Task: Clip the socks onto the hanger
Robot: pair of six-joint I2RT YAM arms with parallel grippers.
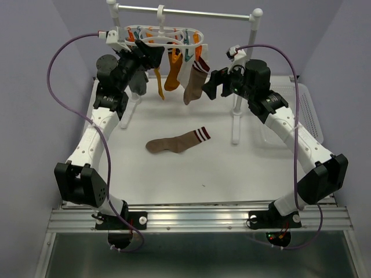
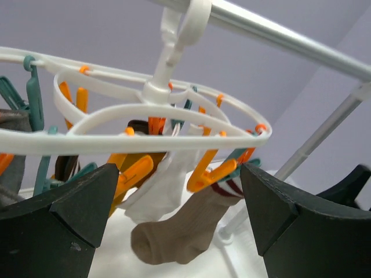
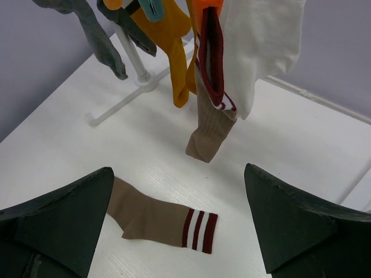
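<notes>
Brown with dark red stripes, one sock point(image 1: 177, 142) lies flat on the worktop point(image 1: 232, 174), unclipped, just in front of the hanger point(image 1: 165, 36). You already have several socks point(image 1: 194, 87) clipped: mustard, white, grey and a matching brown one dangle from the hanger, which hooks on the rail point(image 1: 191, 11). Your left tool point(image 2: 179, 168) sits up beside the hanger ring, spread wide and empty. Your right tool point(image 3: 178, 171) hangs near the dangling socks, also wide, holding nothing. By my reading, only that loose sock remains for you.
</notes>
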